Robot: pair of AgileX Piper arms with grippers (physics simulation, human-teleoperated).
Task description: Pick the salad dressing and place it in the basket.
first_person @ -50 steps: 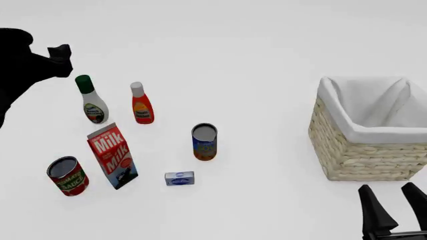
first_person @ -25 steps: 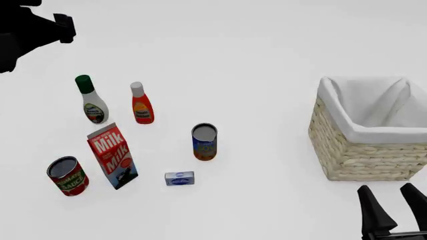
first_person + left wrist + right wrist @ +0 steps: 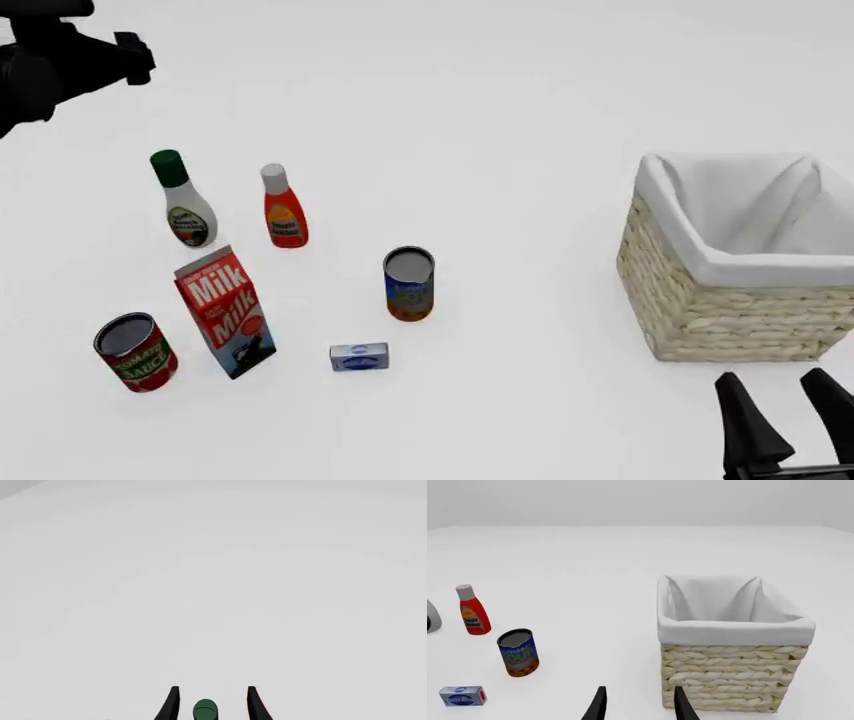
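The salad dressing (image 3: 183,206) stood upright at the left of the front view, untouched, its green cap (image 3: 167,165) uppermost. Just right of it stood the red bottle (image 3: 283,213) with a white cap. Below them in the frame: the milk carton (image 3: 224,312), tilted; a tomato sauce can (image 3: 135,352) at lower left; a soup can (image 3: 408,283) near centre; and a small blue box (image 3: 359,357) lying flat below the soup can.

The basket (image 3: 745,300) sat at the right edge of the frame, well apart from the groceries, its white lining (image 3: 747,215) folded over the rim.

The left arm (image 3: 60,60) showed as a dark shape in the upper left corner of the front view, above the dressing. In the left wrist view, the left gripper (image 3: 211,706) held its fingers apart, holding nothing, the cap (image 3: 205,710) showing between them.

The right gripper (image 3: 793,415) sat at the lower right corner of the front view, just below the basket, fingers spread and holding nothing.
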